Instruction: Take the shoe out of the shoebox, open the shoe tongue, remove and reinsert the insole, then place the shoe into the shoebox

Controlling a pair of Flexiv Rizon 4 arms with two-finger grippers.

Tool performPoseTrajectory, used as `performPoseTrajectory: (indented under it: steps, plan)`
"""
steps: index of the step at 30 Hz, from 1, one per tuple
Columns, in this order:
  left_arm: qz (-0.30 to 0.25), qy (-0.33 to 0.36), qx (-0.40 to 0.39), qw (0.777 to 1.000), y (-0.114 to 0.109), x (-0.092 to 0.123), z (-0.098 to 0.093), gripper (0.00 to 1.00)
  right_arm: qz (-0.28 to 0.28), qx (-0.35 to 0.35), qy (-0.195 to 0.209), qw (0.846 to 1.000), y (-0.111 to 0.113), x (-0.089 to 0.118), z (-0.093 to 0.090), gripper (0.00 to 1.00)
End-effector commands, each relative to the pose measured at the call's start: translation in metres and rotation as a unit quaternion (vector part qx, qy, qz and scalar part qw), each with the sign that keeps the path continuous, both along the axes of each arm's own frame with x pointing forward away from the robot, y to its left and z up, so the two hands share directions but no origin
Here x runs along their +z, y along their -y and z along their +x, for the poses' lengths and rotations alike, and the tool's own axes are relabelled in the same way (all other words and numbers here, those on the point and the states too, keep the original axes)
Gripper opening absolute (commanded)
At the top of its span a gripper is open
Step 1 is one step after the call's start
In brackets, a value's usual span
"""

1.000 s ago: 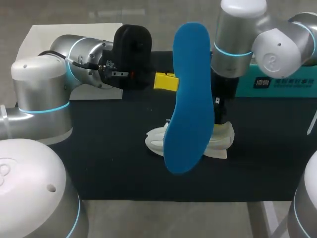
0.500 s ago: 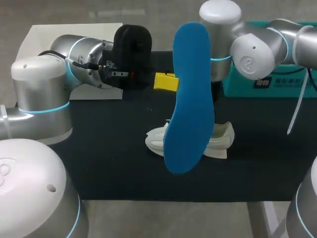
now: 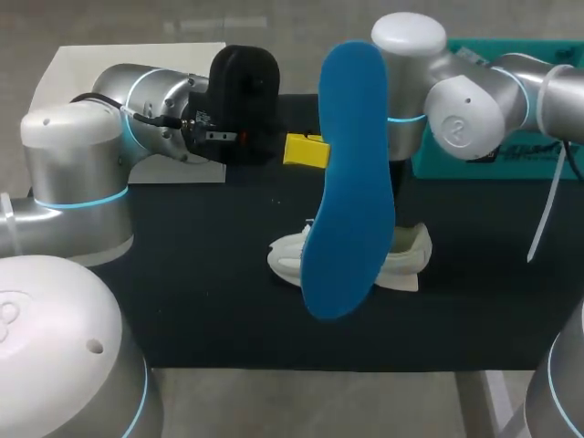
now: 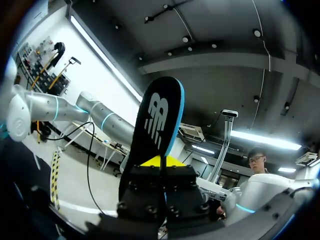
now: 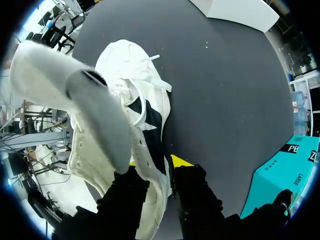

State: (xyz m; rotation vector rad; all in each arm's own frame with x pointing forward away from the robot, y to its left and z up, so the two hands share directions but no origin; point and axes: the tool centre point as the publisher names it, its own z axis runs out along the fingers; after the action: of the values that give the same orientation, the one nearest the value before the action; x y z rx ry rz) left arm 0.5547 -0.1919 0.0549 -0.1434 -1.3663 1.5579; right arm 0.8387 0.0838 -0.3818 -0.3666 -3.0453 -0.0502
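Left gripper [image 4: 161, 161] clamps the insole [image 3: 347, 182] upright, and only its wrist view shows the dark logo side. Right gripper [image 5: 154, 162] pinches the shoe [image 5: 132, 75] wall, hidden from overhead.

A robotics lab, set up for handling trials. Two grey jointed machines with blue-lit rings at the joints, the left arm [image 3: 137, 109] and the right arm [image 3: 474, 100], reach in from either side of a lone white shoe [image 3: 411, 251]. The shoe lies on a desk [image 3: 210, 301] covered by a plain black mat. A blue insole [image 3: 351, 182] is held upright above the shoe, and a teal shoebox [image 3: 547, 155] sits behind the shoe
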Motion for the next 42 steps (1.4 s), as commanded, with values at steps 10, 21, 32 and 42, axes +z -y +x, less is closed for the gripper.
performPoseTrajectory:
  steps: [10, 21, 32, 42]
  plan:
    - [-0.001, 0.0, -0.001, 1.0, 0.001, -0.001, 0.0, 0.0, -0.005, -0.182, 0.024, 0.983, 0.017, 0.033, 0.002, 0.0]
    - [-0.001, 0.0, -0.001, 1.0, 0.001, -0.001, 0.0, 0.0, 0.07, -0.492, 0.048, 0.866, -0.002, 0.065, 0.018, 0.0]
    - [-0.001, 0.0, -0.001, 1.0, 0.001, -0.001, 0.0, 0.0, 0.135, -0.55, 0.054, 0.823, -0.021, 0.07, 0.027, 0.0]
    - [-0.001, 0.0, -0.001, 1.0, 0.001, -0.001, 0.0, 0.0, 0.135, -0.55, 0.054, 0.823, -0.021, 0.07, 0.027, 0.0]
